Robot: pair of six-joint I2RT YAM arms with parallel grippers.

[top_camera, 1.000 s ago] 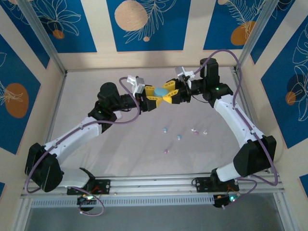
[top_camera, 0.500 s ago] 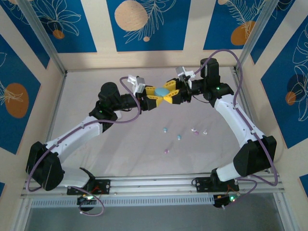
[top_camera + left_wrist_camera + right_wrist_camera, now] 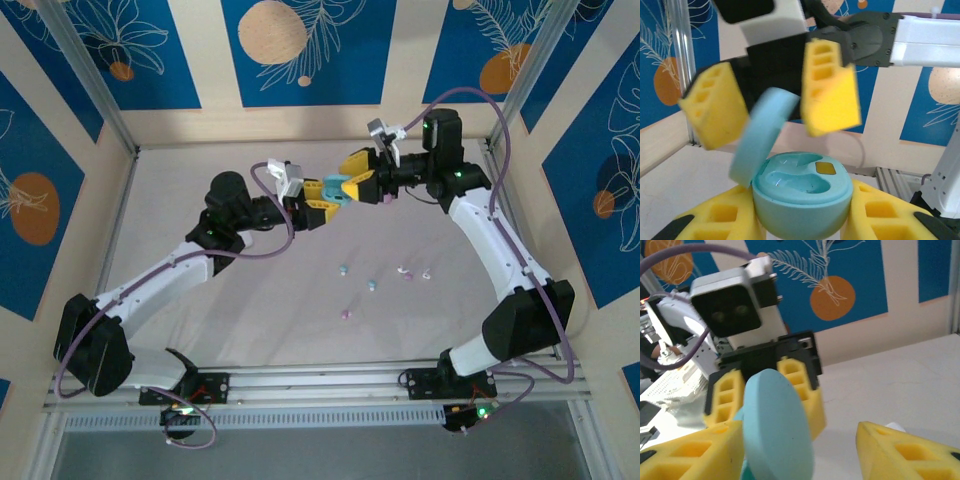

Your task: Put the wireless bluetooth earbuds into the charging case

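My left gripper (image 3: 316, 203) is shut on the base of a pale blue charging case (image 3: 800, 200), held above the table at the back. Its lid (image 3: 762, 135) stands open on the hinge, showing two hollow seats with nothing in them. My right gripper (image 3: 352, 180) faces it, open, with the raised lid (image 3: 777, 425) between its yellow fingers (image 3: 905, 450) and close to the left one. Several tiny earbuds lie on the table: pale blue ones (image 3: 342, 270) (image 3: 371, 285), a pink one (image 3: 346, 314) and white-pink ones (image 3: 405, 272) (image 3: 427, 273).
The white table (image 3: 200, 320) is walled by a pale frame with blue patterned panels. Metal posts (image 3: 110, 110) stand at the back corners. Purple cables loop off both wrists.
The right gripper has moved only a little. The case's lid, shut before, has swung up and stands open. The left gripper has kept its hold on the base.
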